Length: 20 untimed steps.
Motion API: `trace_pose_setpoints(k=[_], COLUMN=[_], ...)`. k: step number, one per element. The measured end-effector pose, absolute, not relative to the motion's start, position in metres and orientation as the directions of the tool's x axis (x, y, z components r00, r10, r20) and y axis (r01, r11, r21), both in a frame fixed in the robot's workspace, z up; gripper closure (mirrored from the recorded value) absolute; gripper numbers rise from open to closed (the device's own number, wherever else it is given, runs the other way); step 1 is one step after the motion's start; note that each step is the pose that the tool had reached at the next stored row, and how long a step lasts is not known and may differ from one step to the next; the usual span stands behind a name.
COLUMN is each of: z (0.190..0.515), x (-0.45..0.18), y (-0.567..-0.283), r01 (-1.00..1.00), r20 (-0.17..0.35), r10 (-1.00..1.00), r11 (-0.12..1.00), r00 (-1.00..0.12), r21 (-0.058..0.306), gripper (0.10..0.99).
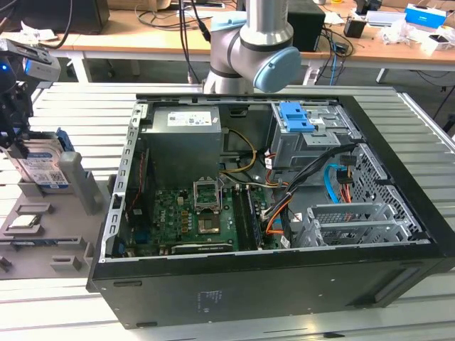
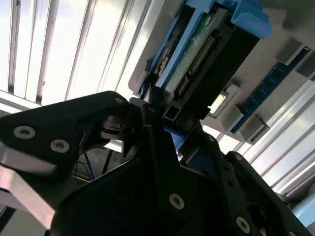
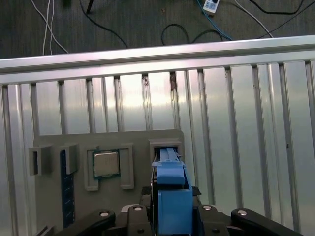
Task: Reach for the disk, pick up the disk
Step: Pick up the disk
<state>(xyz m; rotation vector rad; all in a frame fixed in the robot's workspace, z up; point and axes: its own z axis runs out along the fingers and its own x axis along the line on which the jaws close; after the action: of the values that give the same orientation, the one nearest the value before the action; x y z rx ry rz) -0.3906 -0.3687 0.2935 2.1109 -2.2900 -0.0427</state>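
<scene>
At the exterior view's far left, we saw the gripper set over the disk, jaws apparently closed against its blue-bracketed sides, so reach done, but disk stood upright in the grey holder, not yet lifted.

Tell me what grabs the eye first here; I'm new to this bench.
The open black computer case dominates the middle of the slatted table, its insides exposed. At the exterior view's left, the claw sits at the disk, which stands upright in a grey tray near a CPU chip.
</scene>
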Motion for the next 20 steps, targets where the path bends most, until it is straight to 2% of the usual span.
trace_pose_setpoints(k=[1, 20], z=[0.2934, 0.2930], x=[-0.3906, -0.3906], y=[-0.3687, -0.3687], r01=[-0.996, -0.996], r20=[0.001, 0.017], r10=[-0.997, -0.997], r11=[0.081, 0.081], r00=[-0.081, -0.080], r21=[0.038, 0.037], gripper=[0.722, 0.722])
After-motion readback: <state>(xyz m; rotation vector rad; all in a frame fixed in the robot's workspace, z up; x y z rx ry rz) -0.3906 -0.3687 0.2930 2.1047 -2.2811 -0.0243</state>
